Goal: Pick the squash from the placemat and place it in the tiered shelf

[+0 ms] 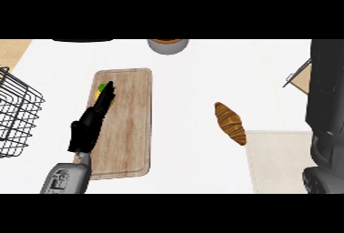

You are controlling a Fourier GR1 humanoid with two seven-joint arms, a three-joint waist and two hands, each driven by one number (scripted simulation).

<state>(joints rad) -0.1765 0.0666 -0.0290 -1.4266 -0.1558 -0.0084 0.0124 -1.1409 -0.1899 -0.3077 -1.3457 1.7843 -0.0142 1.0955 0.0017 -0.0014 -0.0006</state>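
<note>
At the far left a black wire basket stands on the white tabletop [194, 91]. Beside it, the left robot hand [91, 123] stretches over a wooden board [131, 123], its fingers straight and together, their tips over a mostly hidden thing. This thing lies at the board's upper left, showing only a small yellow and green patch. Further right lies a brown croissant [230, 123], near a pale placemat [279, 159]. The right robot hand [326, 118] shows as a dark mass along the right edge; whether its fingers are apart, I cannot tell.
</note>
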